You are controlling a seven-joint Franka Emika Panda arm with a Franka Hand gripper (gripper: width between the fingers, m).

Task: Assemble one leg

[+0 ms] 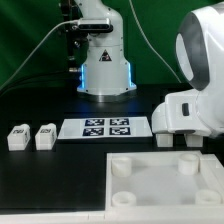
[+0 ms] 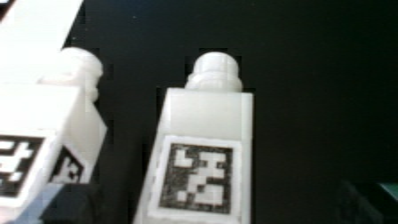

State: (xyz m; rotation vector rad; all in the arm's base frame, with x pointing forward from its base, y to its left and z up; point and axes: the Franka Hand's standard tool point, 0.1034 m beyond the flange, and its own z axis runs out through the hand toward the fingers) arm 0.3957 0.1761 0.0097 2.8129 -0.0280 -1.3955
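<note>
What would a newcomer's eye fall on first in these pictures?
The bulky white arm looms at the exterior view's right, near the large white panel with round corner sockets. At that view's left, a leg and a second leg sit beside the marker board. The wrist view is filled by a tagged leg beside a similar leg.

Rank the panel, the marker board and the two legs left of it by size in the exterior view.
1. panel, nearest the camera.
2. marker board.
3. outer leg and inner leg, alike.
</note>
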